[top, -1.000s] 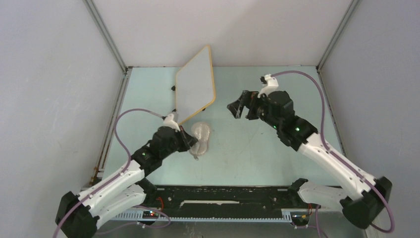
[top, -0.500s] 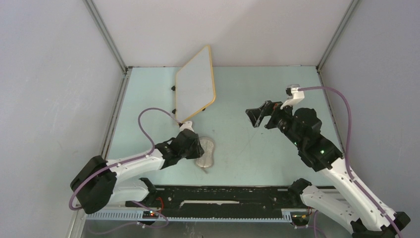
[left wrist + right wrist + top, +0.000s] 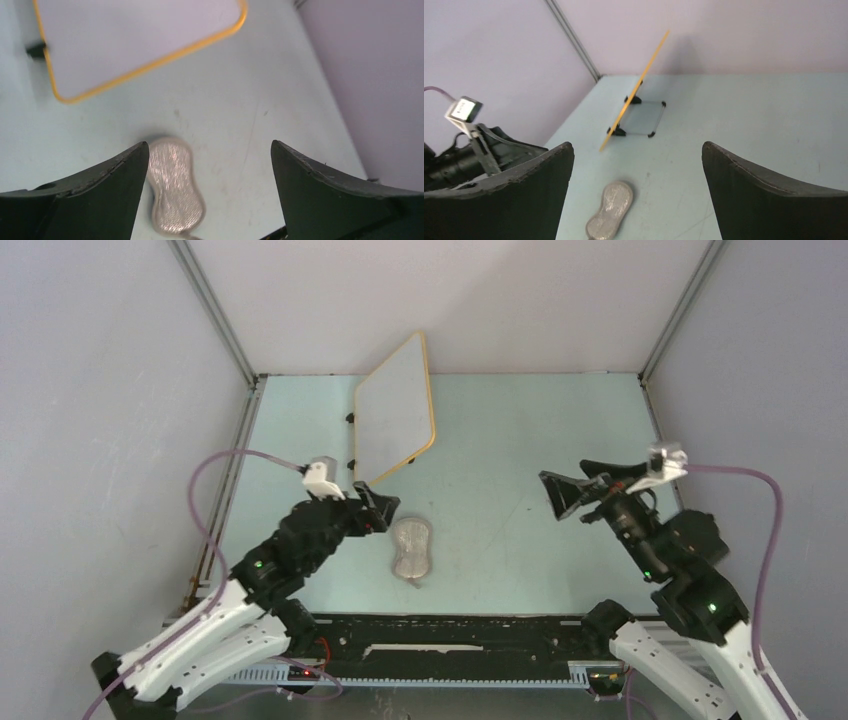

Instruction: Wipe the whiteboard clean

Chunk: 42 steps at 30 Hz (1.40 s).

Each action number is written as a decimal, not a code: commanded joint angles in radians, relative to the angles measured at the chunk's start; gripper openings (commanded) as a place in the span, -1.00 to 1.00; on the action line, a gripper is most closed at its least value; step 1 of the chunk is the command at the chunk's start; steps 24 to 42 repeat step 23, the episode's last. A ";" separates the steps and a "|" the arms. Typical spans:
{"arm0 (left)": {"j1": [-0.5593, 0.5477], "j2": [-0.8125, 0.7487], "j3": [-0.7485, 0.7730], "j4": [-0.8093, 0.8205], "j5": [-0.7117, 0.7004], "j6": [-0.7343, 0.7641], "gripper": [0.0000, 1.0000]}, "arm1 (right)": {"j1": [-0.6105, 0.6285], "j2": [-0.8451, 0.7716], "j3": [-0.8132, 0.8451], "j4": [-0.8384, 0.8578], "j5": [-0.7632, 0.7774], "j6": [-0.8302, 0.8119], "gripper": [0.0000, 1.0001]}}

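The left claw [image 3: 378, 508] hangs with its jaws wide apart and nothing between them; its wrist view looks straight through the gap at the table [image 3: 500, 420]. At about 4 o'clock from it, just beside it, the grey wiping pad [image 3: 411, 549] lies flat on the table with nothing gripping it. At 12 o'clock from the claw stands the whiteboard [image 3: 393, 410], propped on small black feet and leaning, its lower corner near the claw. Its face shows no writing from above or from the left wrist view, so the wiping looks done, though that view is a little blurred and faint marks cannot be ruled out.

The right claw [image 3: 566, 485] is also spread wide and holds nothing. It sits at 3 o'clock from the pad, well apart from both pad and board.

The main risk is the board. It rests only on its feet, so a swing of the left arm past its lower corner could tip or slide it. If another pass is needed, the thin pad lying flat may skid ahead of the fingers instead of being caught between them.
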 commanded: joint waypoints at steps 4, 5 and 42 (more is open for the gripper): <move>-0.004 -0.123 0.296 -0.150 -0.179 0.242 0.88 | -0.003 -0.114 0.093 -0.075 0.086 -0.055 0.99; -0.004 -0.140 0.317 -0.149 -0.182 0.250 0.88 | -0.003 -0.124 0.104 -0.085 0.098 -0.055 0.99; -0.003 -0.323 0.485 -0.197 -0.282 0.395 0.89 | -0.003 -0.257 0.166 -0.147 0.184 -0.072 0.99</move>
